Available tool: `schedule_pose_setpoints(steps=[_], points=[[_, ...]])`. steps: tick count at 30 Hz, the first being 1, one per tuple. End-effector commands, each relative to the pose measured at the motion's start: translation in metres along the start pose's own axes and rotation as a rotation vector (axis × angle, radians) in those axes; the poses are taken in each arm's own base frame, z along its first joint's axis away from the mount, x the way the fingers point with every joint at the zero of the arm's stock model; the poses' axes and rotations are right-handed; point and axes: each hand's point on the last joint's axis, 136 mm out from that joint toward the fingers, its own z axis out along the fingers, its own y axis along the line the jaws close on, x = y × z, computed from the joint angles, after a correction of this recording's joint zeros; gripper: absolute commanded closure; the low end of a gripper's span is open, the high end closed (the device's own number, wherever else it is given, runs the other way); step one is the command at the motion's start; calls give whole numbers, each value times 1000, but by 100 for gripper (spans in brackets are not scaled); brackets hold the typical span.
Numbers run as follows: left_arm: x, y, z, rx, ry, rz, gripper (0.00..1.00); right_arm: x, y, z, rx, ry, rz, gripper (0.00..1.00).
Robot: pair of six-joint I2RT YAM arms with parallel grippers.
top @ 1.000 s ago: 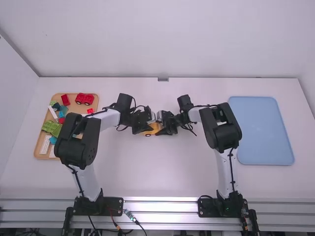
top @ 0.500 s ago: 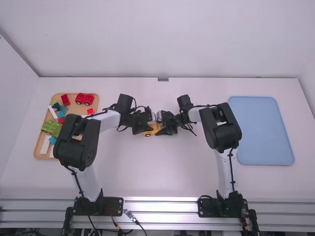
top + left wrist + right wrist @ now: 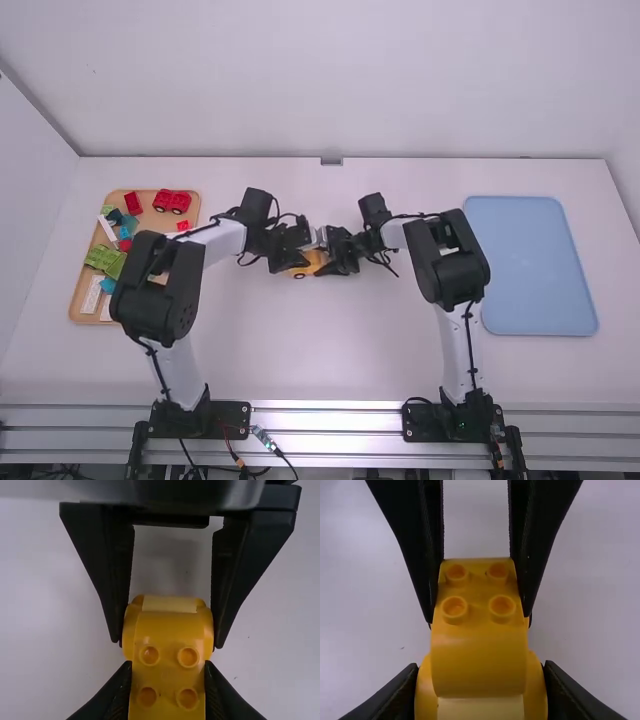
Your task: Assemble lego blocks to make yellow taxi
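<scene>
White tbl. (image 3: 330, 365), w/ set-down room toward lower ctr.; blue plastic tray (image 3: 532, 265), R side of frame; tan wooden tray (image 3: 78, 291) of mixed blocks, upper L. Near ctr. of frame, a yellow plastic taxi body (image 3: 314, 263) spans the gap btwn. facing arms, long axis approx. L–R, neither arm clearly nearer. L gripper (image 3: 168, 666) has fingers clamped on its studded end; R gripper (image 3: 480, 666), on its wider end. Next, prob. a firm press or one-sided release w/o twisting.
</scene>
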Motion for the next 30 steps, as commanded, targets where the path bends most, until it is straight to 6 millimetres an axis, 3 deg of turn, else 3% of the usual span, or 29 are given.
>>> schedule_pose_setpoints(steps=[1,9,17,20,21,23,25,26,30], points=[[57,-6,11,-3,202,-124,89,19,-5,-4,25,60,54,65],[54,-3,9,-3,203,-125,84,19,-5,-4,26,60,54,65],[54,-4,9,-3,208,-135,71,19,-5,-4,26,62,57,65],[56,-5,9,4,212,-139,59,19,-5,-4,26,62,53,65],[56,-6,9,6,213,-140,50,19,-5,-4,26,62,53,65],[56,-7,9,8,215,-142,18,19,-5,-4,27,62,57,65],[56,-7,9,8,215,-142,5,19,-5,-4,27,62,56,65],[56,-7,9,8,215,-143,1,19,-5,-4,26,62,56,65],[55,-5,9,2,212,-149,1,19,-5,-4,27,62,56,65]])
